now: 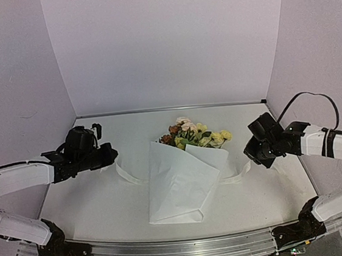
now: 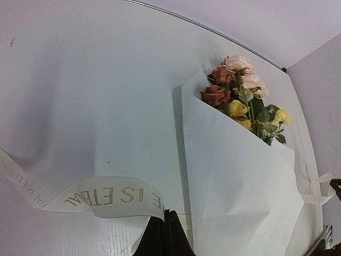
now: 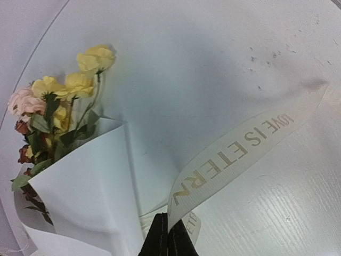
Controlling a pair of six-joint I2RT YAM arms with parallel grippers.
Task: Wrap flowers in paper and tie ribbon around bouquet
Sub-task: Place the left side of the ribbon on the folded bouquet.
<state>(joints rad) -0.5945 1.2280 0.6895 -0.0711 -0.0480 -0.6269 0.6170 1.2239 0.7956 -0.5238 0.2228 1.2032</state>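
Note:
The bouquet [image 1: 182,179] lies in the middle of the table: white paper [image 1: 177,188] folded into a cone, with the flowers [image 1: 193,135] in yellow, pink and cream sticking out at its far end. The cream ribbon [image 1: 127,172] runs under the cone and comes out on both sides. My left gripper [image 1: 114,153] is shut on the ribbon's left end [image 2: 106,196], just left of the paper [image 2: 240,192]. My right gripper [image 1: 247,150] is shut on the right end [image 3: 240,154], which carries gold lettering. Both stretches hang in slack loops above the table.
White walls close off the table at the back and on both sides. An aluminium rail [image 1: 184,249] runs along the near edge between the arm bases. A black cable [image 1: 308,96] arcs above the right arm.

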